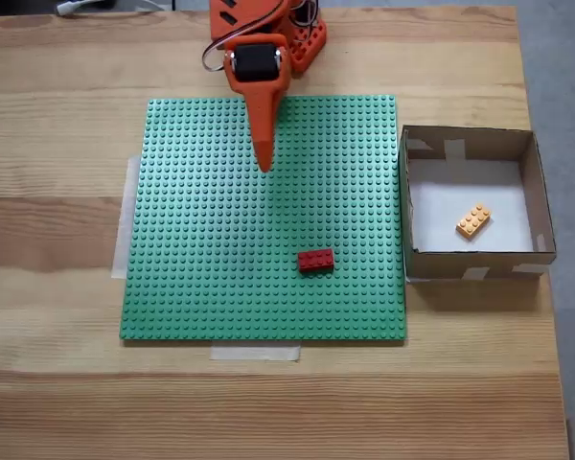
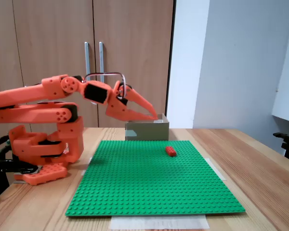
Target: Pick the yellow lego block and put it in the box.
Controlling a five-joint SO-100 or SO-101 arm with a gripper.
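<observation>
A wooden desk [image 1: 57,230] carries a large green studded baseplate [image 1: 220,240], held down with pale tape at its left and near edges in the fixed view from above.

At the far edge of the desk, the orange arm [image 2: 38,103] is folded back on itself, with its gripper [image 1: 264,165] pointing out over the far part of the baseplate, held in the air above the studs. In the side-on fixed view the gripper [image 2: 154,117] shows its two pointed fingers shut together at the tips, with nothing between them.

Further right, a small red brick [image 1: 315,260] lies flat on the baseplate, toward its near right part and well apart from the gripper. The same red brick [image 2: 170,150] shows in the side-on view.

At the right edge of the desk, just beside the baseplate's right edge, stands the box [image 1: 422,259], square, shallow, brown cardboard with pale tape patches on its walls and a white bottom. The yellow lego block [image 1: 473,221] lies inside on the white bottom, near the centre and turned at a slant, clear of the walls.
</observation>
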